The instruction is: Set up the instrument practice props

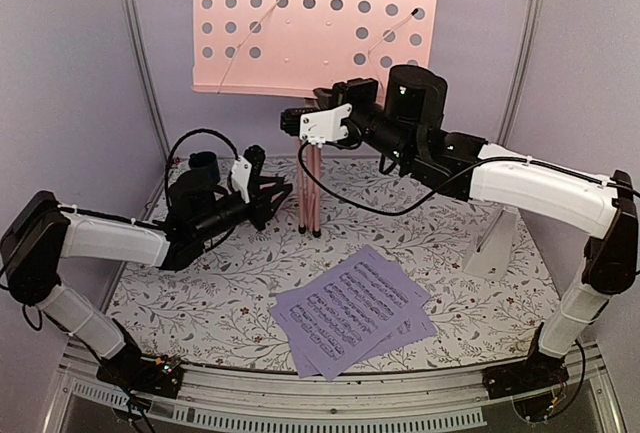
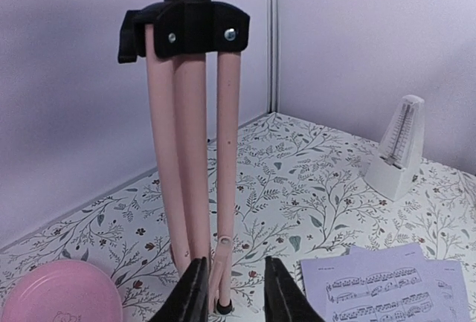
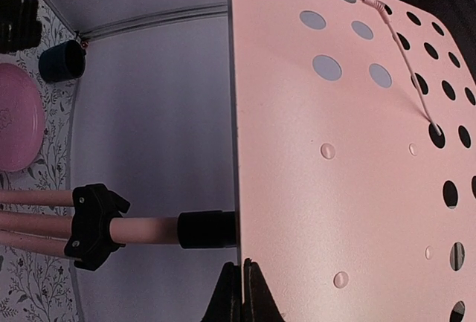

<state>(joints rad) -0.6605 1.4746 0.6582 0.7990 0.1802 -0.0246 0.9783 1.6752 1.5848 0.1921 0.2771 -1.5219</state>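
The pink music stand has its perforated desk [image 1: 315, 18] upright at the back, on a folded tripod [image 1: 311, 188] with black joints. My right gripper [image 1: 291, 119] is shut on the desk's lower edge, seen edge-on in the right wrist view [image 3: 242, 296]. My left gripper [image 1: 280, 193] is open, and its fingers are near the tripod legs [image 2: 223, 262], well above the cloth. Lavender sheet music pages [image 1: 352, 308] lie at front centre. The white pyramid metronome [image 1: 495, 243] stands at the right and also shows in the left wrist view [image 2: 398, 147].
A round pink plate [image 2: 59, 292] lies at the left behind the left arm. A dark blue cup [image 1: 205, 165] stands at the back left corner. Metal frame posts [image 1: 140, 53] and lavender walls close in the floral cloth [image 1: 200, 293].
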